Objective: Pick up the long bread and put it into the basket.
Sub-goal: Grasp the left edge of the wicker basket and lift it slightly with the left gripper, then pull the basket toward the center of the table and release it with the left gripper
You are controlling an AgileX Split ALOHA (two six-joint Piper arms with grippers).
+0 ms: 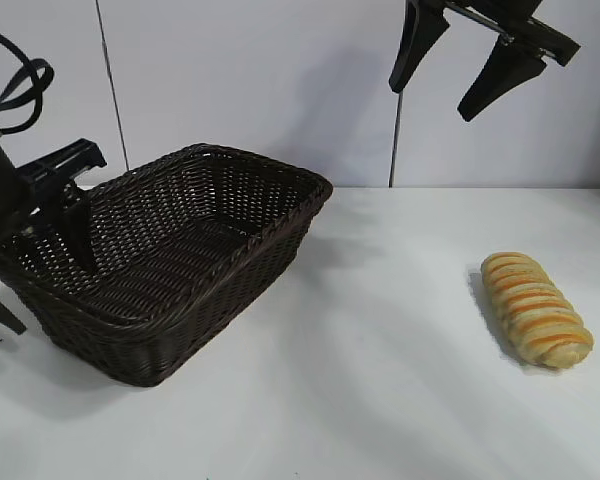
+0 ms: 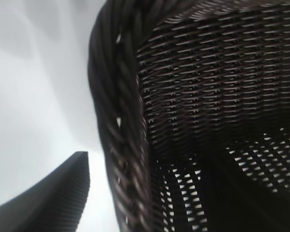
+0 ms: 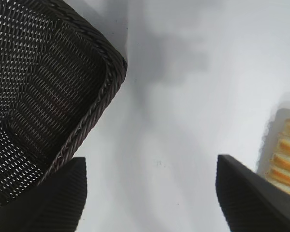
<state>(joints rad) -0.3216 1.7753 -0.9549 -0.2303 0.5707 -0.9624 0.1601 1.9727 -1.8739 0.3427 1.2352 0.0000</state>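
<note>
A plain white table (image 1: pixel 380 380) was seen carrying two things: the dark brown woven wicker basket (image 1: pixel 170 265) stood at its left side, and the striped long bread (image 1: pixel 536 308) lay well apart at its right.

left arm (image 1: pixel 40 185): black, looped cable | right gripper (image 1: pixel 475 70): black tapered fingers (image 1: pixel 500 80)
</note>
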